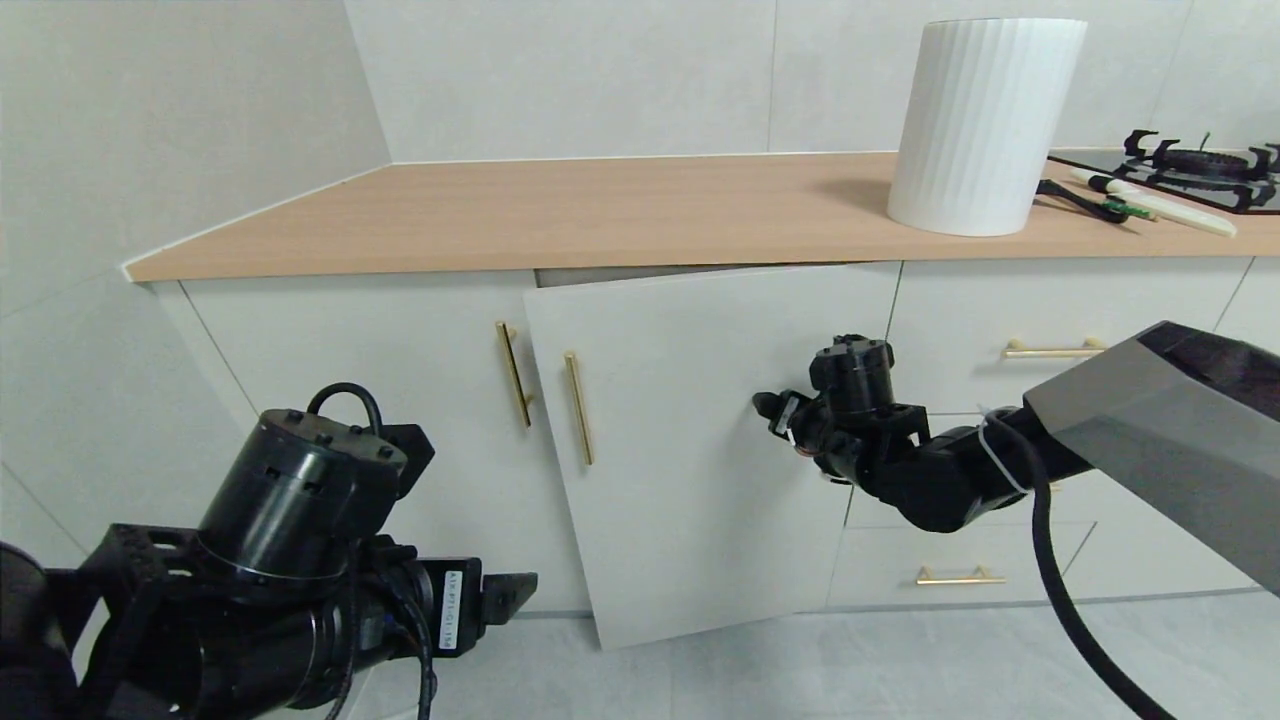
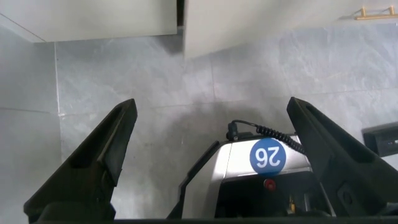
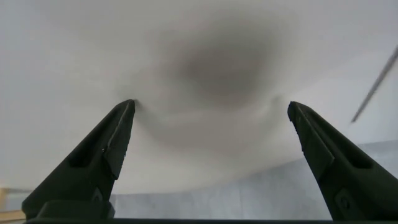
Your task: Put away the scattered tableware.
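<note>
In the head view, your left gripper (image 1: 508, 596) hangs low at the near left, in front of the cabinets, and you cannot judge its spread from this angle. Your right gripper (image 1: 778, 410) is up against the face of the cabinet door (image 1: 700, 470), which stands ajar under the countertop (image 1: 520, 215). On the far right of the counter stands one white ribbed canister (image 1: 985, 125). Just right of it lies the tableware: one pale utensil (image 1: 1165, 205) and one dark utensil (image 1: 1078, 200), beside the hob (image 1: 1200, 165). A small green piece between them is too small to name. You can count five gold bar handles (image 1: 578, 407): two upright and three level, one of them mostly hidden behind your right arm.

In the left wrist view, your left gripper (image 2: 211, 106) is spread wide and empty, touching nothing. It hangs over the grey tiled floor (image 2: 155, 74), near the door's lower edge.

In the right wrist view, your right gripper (image 3: 210, 104) is also spread wide and grips nothing. The white door panel lies right in front of it, and one fingertip (image 3: 127, 106) appears to touch the panel.
</note>
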